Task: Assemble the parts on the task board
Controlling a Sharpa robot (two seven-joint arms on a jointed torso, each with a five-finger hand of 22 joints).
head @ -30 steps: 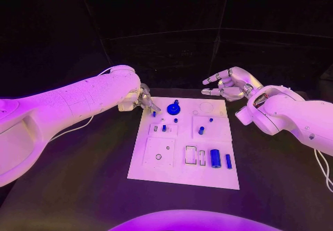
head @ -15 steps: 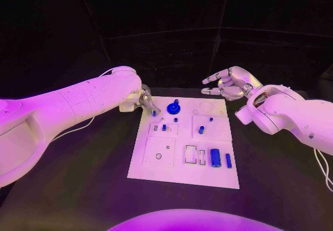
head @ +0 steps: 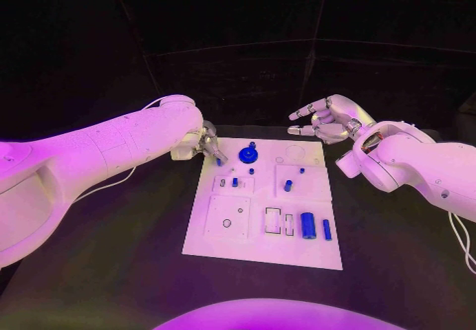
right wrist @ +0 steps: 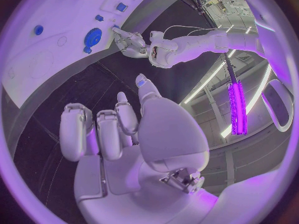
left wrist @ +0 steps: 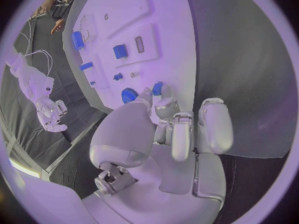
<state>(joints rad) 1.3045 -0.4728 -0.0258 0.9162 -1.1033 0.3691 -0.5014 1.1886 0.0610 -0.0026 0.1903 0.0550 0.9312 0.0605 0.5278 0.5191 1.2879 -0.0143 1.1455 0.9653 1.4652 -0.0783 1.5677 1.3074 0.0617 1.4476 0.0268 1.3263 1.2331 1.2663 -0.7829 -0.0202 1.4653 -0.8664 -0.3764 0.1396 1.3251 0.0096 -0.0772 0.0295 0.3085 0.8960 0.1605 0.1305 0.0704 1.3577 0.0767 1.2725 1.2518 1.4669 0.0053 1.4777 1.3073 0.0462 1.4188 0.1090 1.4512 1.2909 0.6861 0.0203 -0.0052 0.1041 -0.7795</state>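
Head view: the left hand point(head: 206, 146) is seen at the far left corner of the board point(head: 260, 244), about as high as a second ago, with a small blue peg point(head: 218, 161) at its fingertips. The peg appears still in its place on the board, so a grasp is judged under way.
Left wrist view: the peg point(left wrist: 157, 88) is between the fingertips beside the blue gear point(left wrist: 129, 95).
Right wrist view: the right hand point(right wrist: 124, 134) is held unmoved off the far right corner, fingers apart, nothing held.
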